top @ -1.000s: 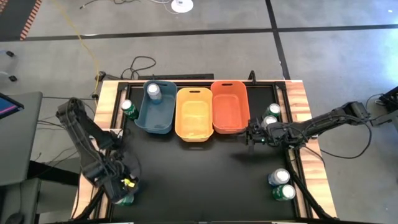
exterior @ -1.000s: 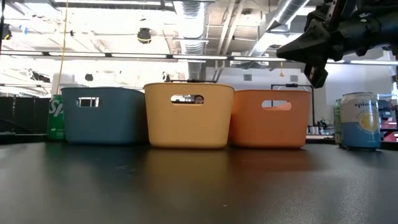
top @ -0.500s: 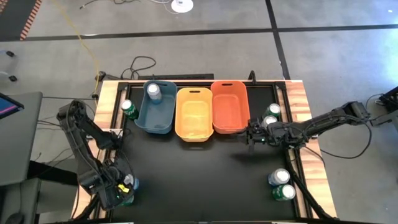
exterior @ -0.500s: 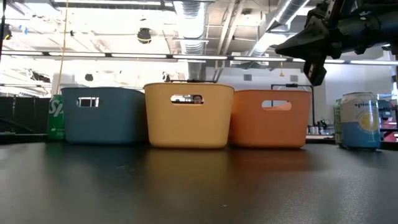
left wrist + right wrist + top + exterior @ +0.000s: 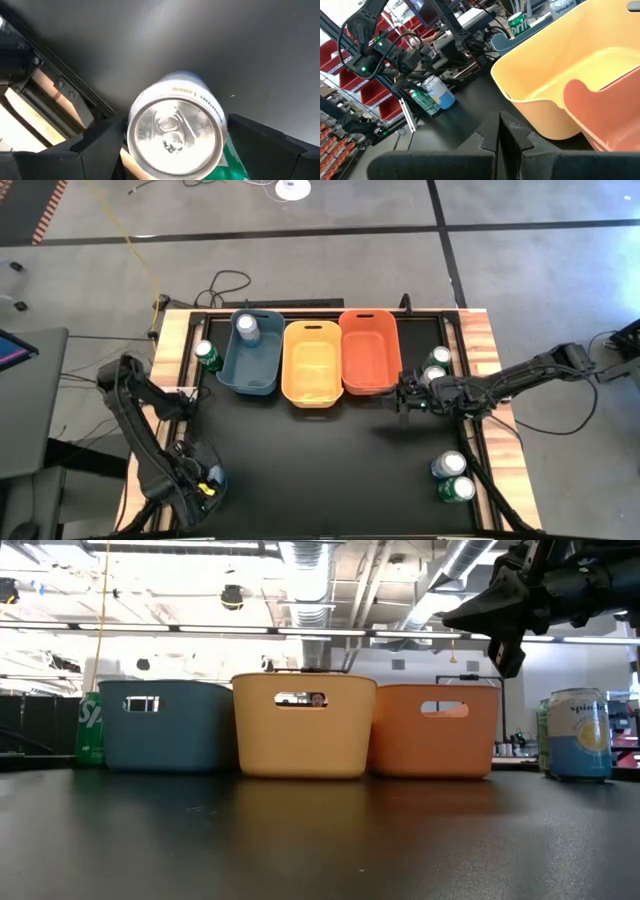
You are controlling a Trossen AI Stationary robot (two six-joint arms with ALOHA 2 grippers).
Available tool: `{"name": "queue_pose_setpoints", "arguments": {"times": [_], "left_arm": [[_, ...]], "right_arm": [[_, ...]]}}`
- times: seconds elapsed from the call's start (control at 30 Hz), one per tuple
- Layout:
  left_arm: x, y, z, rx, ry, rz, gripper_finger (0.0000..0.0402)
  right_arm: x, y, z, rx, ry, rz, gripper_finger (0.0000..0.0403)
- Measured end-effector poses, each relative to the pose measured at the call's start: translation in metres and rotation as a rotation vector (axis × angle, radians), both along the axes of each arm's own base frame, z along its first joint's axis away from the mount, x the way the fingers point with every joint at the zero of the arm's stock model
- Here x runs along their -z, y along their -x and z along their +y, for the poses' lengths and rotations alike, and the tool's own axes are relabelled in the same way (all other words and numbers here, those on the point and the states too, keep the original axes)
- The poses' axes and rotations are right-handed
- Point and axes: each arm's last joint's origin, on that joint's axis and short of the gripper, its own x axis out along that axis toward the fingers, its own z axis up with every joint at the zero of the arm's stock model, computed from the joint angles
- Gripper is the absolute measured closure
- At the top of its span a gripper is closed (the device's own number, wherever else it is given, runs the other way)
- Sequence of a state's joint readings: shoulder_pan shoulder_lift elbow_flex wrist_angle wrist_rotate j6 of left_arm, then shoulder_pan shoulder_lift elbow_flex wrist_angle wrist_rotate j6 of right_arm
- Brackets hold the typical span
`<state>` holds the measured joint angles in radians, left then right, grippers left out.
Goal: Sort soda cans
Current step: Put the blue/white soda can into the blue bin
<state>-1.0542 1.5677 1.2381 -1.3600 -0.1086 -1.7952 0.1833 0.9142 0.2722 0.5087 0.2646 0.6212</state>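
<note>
Left hand point(image 5: 197, 483) sits at the counter's point(image 5: 330, 460) 7 o'clock corner, fingers point(image 5: 92, 145) spread wide either side of a blue-silver can point(image 5: 175, 132), not closed on it: silver top with pull tab faces the wrist camera, pale blue side below the rim, and a green can point(image 5: 235, 162) pokes out just beside it. Right wrist view shows the same pair point(image 5: 432, 95) standing together, blue-silver one tilted or leaning, can't tell which. Right hand point(image 5: 405, 394) hangs above the counter at about 3 o'clock, just off the orange bin's point(image 5: 368, 350) near corner; fingers point(image 5: 507, 132) look pressed together, nothing held. Beside that arm at 2 o'clock: two cans point(image 5: 437, 363) touching, silver tops up; low view shows the front one point(image 5: 577, 733) upright, blue-silver with a yellow patch. At 5 o'clock: a blue-silver can point(image 5: 448, 465) and a green can point(image 5: 457, 489) touching. Bins run in a row along 12 o'clock, sides touching: blue bin point(image 5: 262, 370) holds one can point(image 5: 246, 327) standing at its far end, silver top up; yellow bin point(image 5: 311, 365) and orange bin show only bare floor. One green can point(image 5: 206, 355) stands outside the blue bin at 10 o'clock, just beside its wall.
</note>
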Motion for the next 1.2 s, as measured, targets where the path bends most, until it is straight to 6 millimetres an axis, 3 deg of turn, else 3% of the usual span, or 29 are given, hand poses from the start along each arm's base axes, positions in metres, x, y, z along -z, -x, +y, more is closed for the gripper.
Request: {"name": "queue_pose_setpoints", "arguments": {"times": [0.13, 0.33, 0.57, 0.73, 0.93, 1.2], "left_arm": [[0.005, -0.001, -0.003, -0.015, -0.006, 0.027, 0.0067], [0.006, -0.006, 0.001, -0.073, -0.002, 0.030, 0.0119], [0.001, -0.018, 0.021, -0.123, -0.103, 0.053, 0.0123], [-0.034, -0.027, 0.045, -0.129, -0.083, 0.049, 0.0123], [-0.088, -0.041, 0.081, -0.132, -0.033, -0.213, 0.0123], [-0.141, -0.049, 0.158, -0.232, -0.172, -0.475, 0.0123]], "right_arm": [[0.000, 0.000, 0.000, -0.002, 0.000, 0.000, 0.0369], [0.000, 0.001, 0.006, -0.030, -0.004, 0.001, 0.0369], [-0.001, 0.001, 0.007, -0.038, -0.010, -0.014, 0.0369], [-0.003, 0.001, 0.007, -0.038, -0.014, -0.033, 0.0369], [-0.003, 0.001, 0.007, -0.038, -0.009, -0.032, 0.0369], [-0.003, 0.000, 0.003, -0.017, -0.005, -0.029, 0.0369]]}}
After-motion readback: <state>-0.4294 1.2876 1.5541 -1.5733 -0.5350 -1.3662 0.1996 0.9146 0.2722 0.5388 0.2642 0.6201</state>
